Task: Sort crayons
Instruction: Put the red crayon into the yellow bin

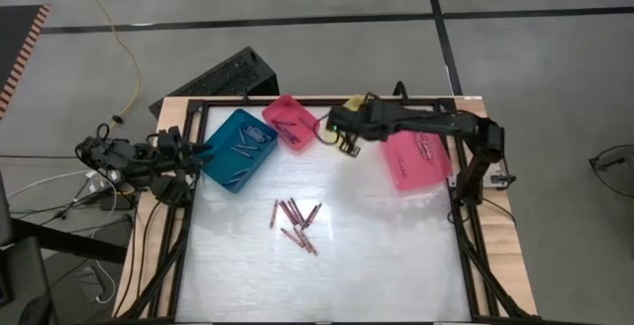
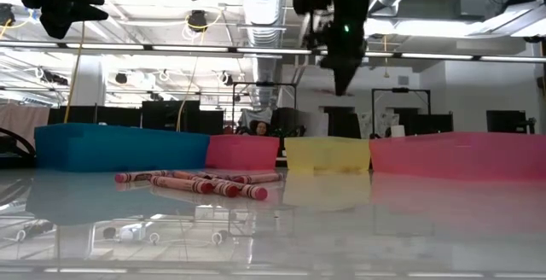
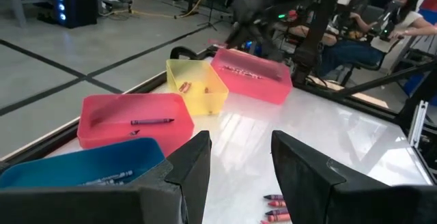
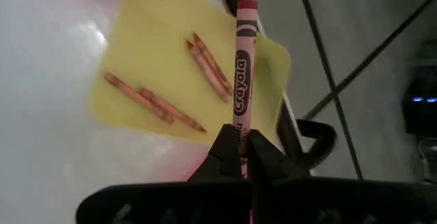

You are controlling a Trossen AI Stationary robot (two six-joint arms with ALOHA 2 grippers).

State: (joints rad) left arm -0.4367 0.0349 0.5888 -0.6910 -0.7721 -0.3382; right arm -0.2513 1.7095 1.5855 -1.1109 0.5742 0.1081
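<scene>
Two grippers in view. Right gripper (image 4: 240,150) is closed down tight on a red crayon (image 4: 241,67), pinching its lower end between the fingertips; the crayon stands out straight past the fingers, label readable as Crayola. This gripper hangs above the yellow bin (image 4: 136,46) at the far edge of the tabletop (image 1: 396,256), clear of the bin, not touching it. Four orange-red crayons (image 4: 153,101) lie on the yellow bin's floor, in two pairs.

Left gripper (image 3: 235,166) waits at the tabletop's left edge beside the teal bin (image 1: 236,149), fingers parted with a clear gap, nothing between them.

Bins along the far edge, left to right in the high view: teal bin, small pink bin (image 1: 289,122), yellow bin mostly hidden under the right arm, large pink bin (image 1: 416,162) toward the far right corner. Small pink bin holds several dark crayons (image 3: 151,121). Teal bin holds several light-looking sticks; colour cannot be told.

Loose pile of red crayons (image 1: 297,224) sits near the middle of the tabletop, roughly eight, some touching and crossed. Exact count uncertain.

A person (image 3: 399,5) sits in the room beyond the far edge.
</scene>
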